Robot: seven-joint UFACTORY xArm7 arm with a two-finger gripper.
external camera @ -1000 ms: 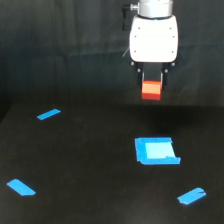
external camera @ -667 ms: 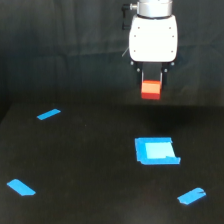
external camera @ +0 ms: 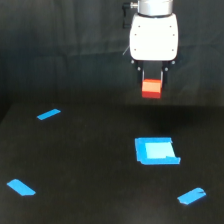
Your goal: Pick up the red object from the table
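Red-orange is the block (external camera: 151, 89), and it sits between the jaws of the gripper (external camera: 152, 86), high over the surface (external camera: 90, 165). The jaws are narrow and closed on the block; a dark finger (external camera: 141, 76) shows at its left side and one at its right side, both pressing on its upper part. The lower half of the block hangs free under the fingers. The block looks upright, with its brighter top band just under the gripper body.

The gripper body (external camera: 153, 36) is white and rounded, with a grey metal ring on top, and it points straight down. It is in the far right part of the scene, in front of a dark cloth backdrop (external camera: 60, 45).

The surface is matte black. A blue square patch (external camera: 156, 150) lies on it below the block, a little to the right and well apart from it; its middle is paler than its edge. One blue strip (external camera: 48, 114) lies at the far left, tilted. Another strip (external camera: 21, 187) lies at the near left. A third strip (external camera: 191, 196) lies at the near right, close to the square patch but not touching it.
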